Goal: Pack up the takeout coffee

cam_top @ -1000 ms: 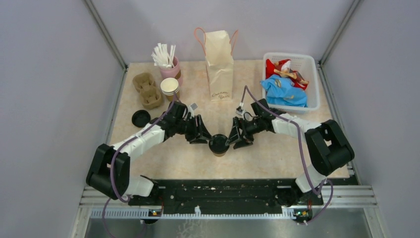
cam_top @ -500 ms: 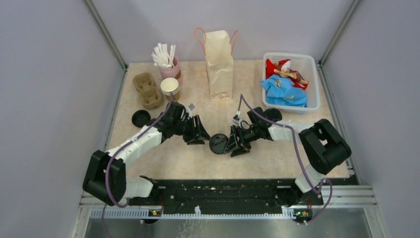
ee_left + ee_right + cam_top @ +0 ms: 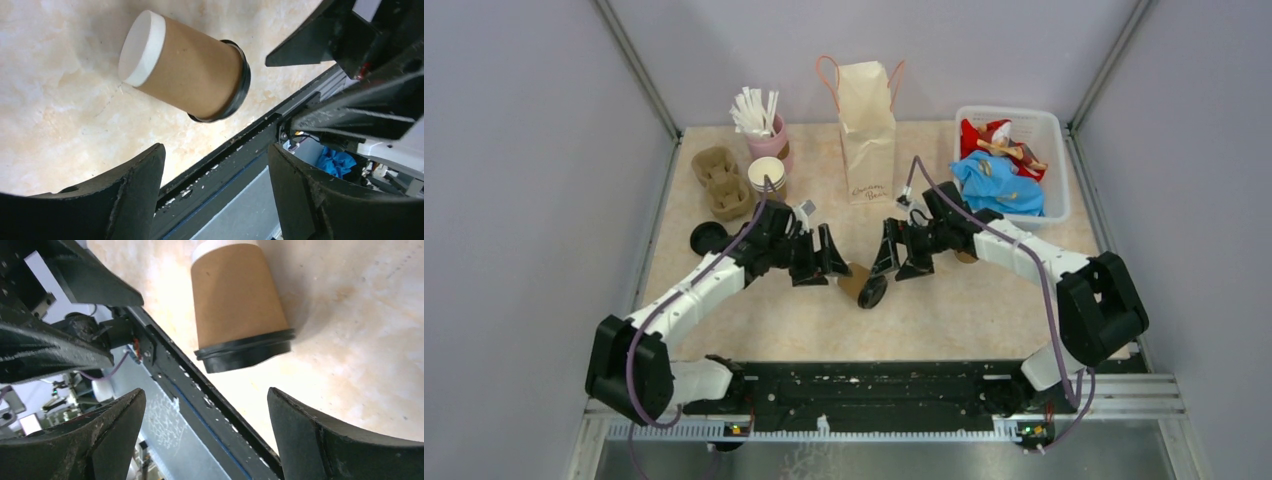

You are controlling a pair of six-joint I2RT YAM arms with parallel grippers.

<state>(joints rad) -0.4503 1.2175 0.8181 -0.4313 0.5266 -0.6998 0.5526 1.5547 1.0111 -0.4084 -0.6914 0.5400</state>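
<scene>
I log lidded brown cup [image 3: 862, 284] lying on side between left gripper [image 3: 822, 267] and right gripper [image 3: 899, 261]; both wide, empty. Paper bag [image 3: 867, 130] upright beyond.

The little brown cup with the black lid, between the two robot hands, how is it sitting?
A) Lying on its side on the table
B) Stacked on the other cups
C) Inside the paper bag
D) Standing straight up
A: the cup lies tipped over on the table, its side against the tabletop and its black lid pointing sideways instead of up.
</scene>
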